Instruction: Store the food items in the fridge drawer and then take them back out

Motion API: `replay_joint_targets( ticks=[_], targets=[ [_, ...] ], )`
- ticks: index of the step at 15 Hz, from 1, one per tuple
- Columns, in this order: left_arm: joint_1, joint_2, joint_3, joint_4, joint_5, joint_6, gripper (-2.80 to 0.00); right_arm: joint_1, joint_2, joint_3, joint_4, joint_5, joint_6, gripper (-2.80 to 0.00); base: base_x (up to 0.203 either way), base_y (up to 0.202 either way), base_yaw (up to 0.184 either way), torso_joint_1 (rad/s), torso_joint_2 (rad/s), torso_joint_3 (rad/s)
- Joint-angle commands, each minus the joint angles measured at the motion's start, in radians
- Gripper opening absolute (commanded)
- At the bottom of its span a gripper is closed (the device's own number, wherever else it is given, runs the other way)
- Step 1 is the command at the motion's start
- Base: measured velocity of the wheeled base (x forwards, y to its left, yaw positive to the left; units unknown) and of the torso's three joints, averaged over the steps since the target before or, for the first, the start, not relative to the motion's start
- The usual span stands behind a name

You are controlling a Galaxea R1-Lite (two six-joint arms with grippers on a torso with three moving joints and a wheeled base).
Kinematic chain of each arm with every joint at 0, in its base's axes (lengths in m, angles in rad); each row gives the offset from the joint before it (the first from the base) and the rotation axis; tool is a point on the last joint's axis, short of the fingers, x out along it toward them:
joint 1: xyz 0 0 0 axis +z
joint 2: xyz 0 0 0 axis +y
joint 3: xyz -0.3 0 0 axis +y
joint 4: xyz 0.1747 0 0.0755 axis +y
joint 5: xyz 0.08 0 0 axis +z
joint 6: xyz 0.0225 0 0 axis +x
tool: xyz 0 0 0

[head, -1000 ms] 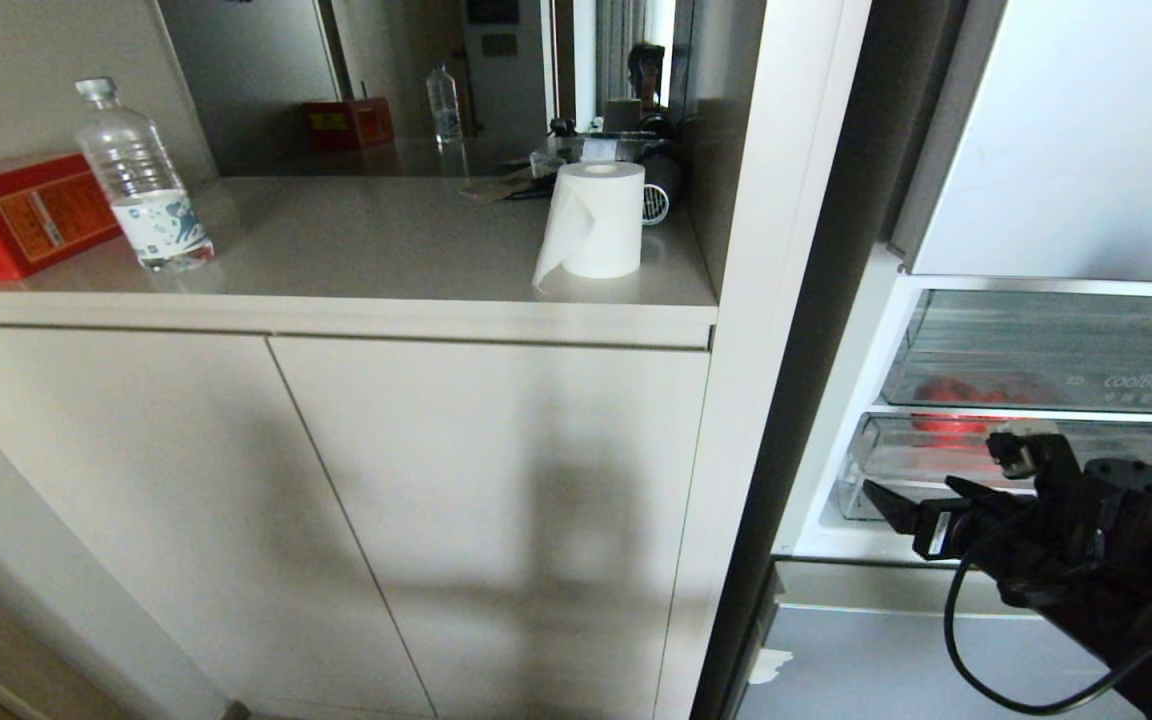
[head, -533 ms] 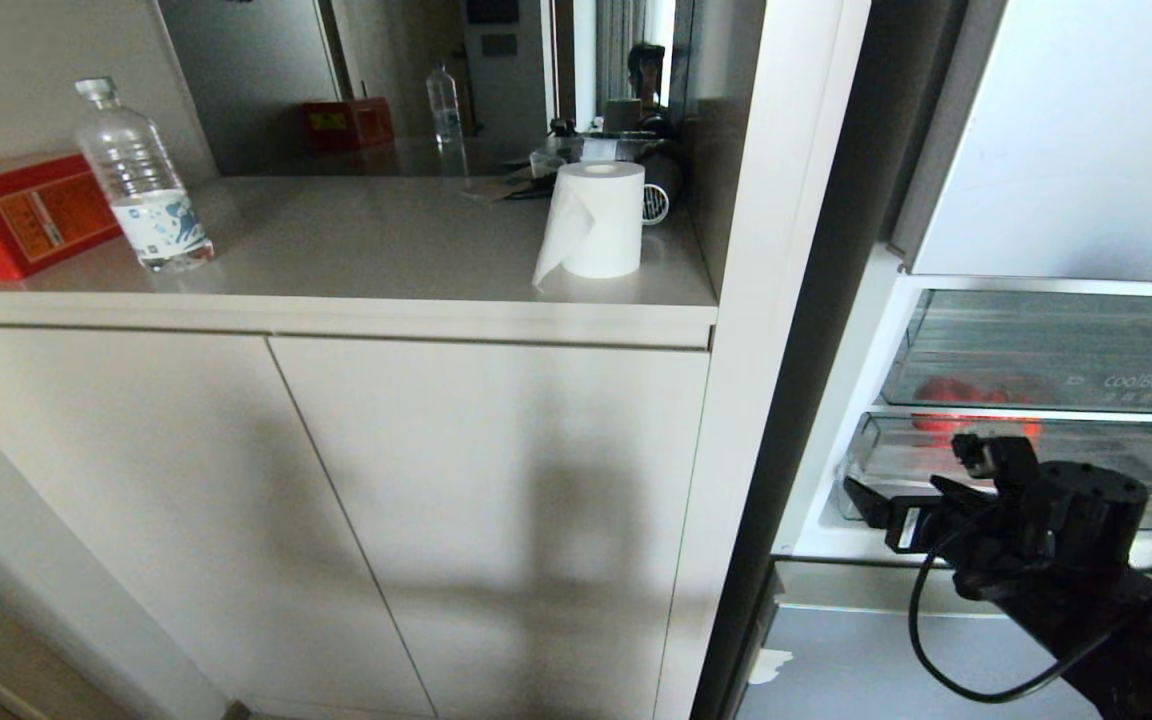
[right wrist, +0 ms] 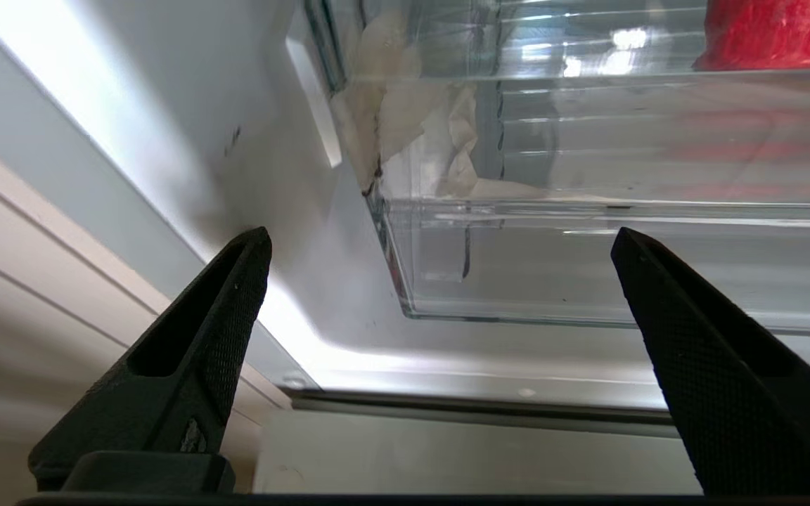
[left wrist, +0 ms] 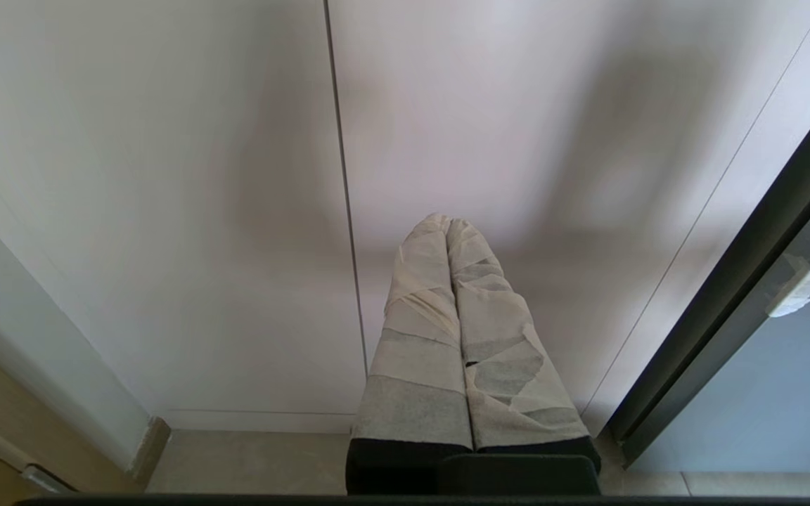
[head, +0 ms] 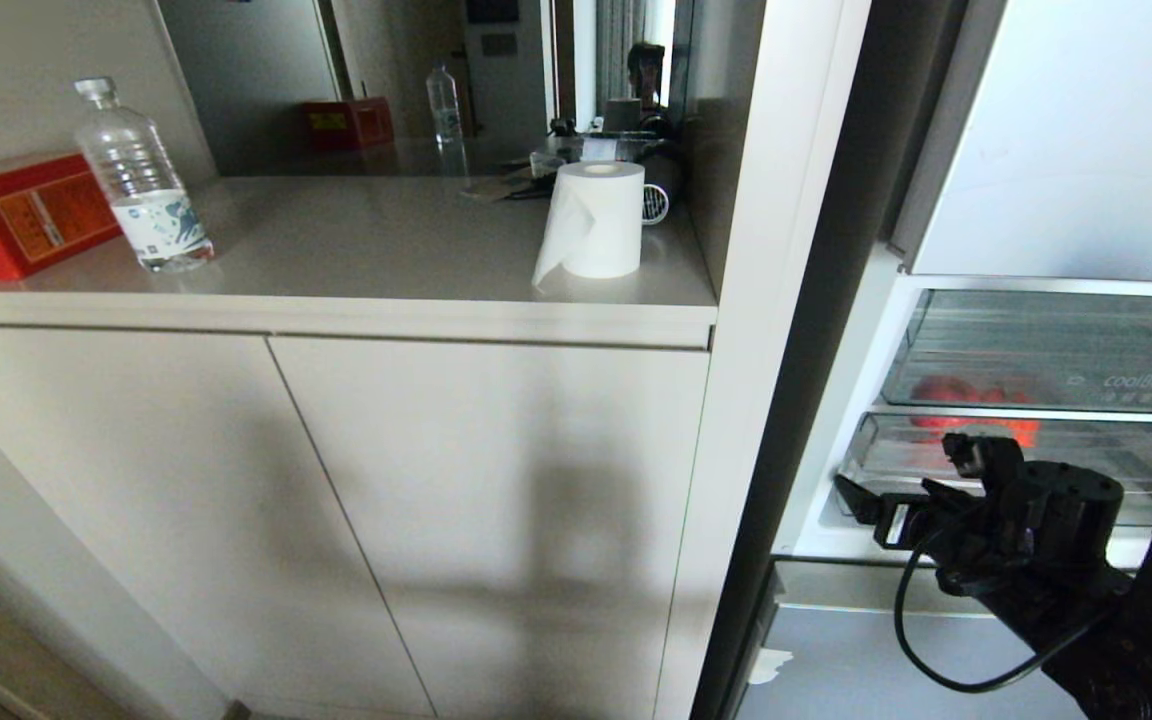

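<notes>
Fridge drawer, a clear plastic bin, sits low in the open fridge at the right of the head view, beneath a second clear bin with faint lettering. Two red fruits show through the plastic; which bin holds them cannot be told. Right gripper hangs just in front of the drawer's left front corner, its black fingers spread wide apart and holding nothing. Left gripper is parked low before the white cabinet doors, its tape-wrapped fingers pressed together and empty. Countertop at left carries a water bottle, a red box and a paper roll.
</notes>
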Motion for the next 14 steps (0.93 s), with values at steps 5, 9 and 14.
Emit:
replay_joint_targets(
  ticks=[5, 9, 14],
  targets=[
    [0.0, 0.0, 0.0, -0.001, 0.001, -0.001, -2.8, -0.001, -0.037, 0.008, -0.009, -0.036, 0.009, 0.0, 0.0, 0.0, 0.0, 0.0, 0.0, 0.0],
    [-0.001, 0.0, 0.0, 0.0, 0.0, -0.001, -2.8, -0.001, -0.067, 0.015, -0.009, -0.034, 0.017, 0.0, 0.0, 0.0, 0.0, 0.0, 0.0, 0.0],
    [0.0, 0.0, 0.0, -0.001, 0.001, -0.001, -2.8, 0.0, -0.052, -0.013, -0.009, -0.03, 0.023, 0.0, 0.0, 0.0, 0.0, 0.0, 0.0, 0.0]
  ],
)
